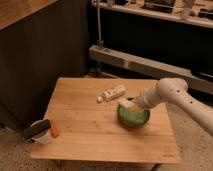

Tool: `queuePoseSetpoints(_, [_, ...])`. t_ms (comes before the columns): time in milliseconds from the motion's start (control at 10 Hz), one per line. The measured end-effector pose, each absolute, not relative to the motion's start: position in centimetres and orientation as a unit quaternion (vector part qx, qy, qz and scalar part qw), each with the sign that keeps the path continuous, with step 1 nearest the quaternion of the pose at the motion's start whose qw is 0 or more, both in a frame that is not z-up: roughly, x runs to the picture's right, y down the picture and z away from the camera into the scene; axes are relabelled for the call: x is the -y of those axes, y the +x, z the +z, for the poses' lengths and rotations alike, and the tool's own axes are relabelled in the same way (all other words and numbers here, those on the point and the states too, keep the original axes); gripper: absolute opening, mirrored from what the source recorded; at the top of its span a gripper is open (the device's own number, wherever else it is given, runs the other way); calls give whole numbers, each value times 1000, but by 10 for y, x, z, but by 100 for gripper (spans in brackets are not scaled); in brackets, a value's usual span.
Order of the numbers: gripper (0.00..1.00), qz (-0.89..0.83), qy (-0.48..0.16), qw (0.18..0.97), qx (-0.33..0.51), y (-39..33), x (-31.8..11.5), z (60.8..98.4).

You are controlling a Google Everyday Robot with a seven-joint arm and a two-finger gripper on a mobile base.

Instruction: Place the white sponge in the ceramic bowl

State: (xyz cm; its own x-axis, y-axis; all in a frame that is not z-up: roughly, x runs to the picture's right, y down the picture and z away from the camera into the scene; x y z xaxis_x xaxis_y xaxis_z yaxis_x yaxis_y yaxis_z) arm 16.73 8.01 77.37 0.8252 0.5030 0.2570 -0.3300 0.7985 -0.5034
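A green ceramic bowl [133, 120] stands on the right half of a wooden table [95, 142]. My white arm reaches in from the right, and my gripper [131, 105] is at the bowl's upper-left rim, just above the inside. A pale whitish piece [123, 103], which looks like the white sponge, shows at the gripper's tip over the bowl's edge. I cannot tell whether it is held or rests on the rim.
A white tube-shaped bottle [114, 93] lies on the table just left of and behind the bowl. A white cup [41, 137] with a black object and an orange item [54, 131] sits at the front-left corner. A metal shelf rail [140, 62] runs behind the table.
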Motion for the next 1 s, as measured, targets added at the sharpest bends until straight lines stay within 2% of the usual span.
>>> queuePoseSetpoints(200, [3, 252, -224, 923, 185, 176, -71, 782])
queuePoseSetpoints(400, [26, 265, -231, 919, 177, 174, -80, 785])
queuePoseSetpoints(600, [44, 249, -233, 923, 178, 157, -85, 792])
queuePoseSetpoints(1000, [46, 252, -237, 922, 175, 155, -90, 795])
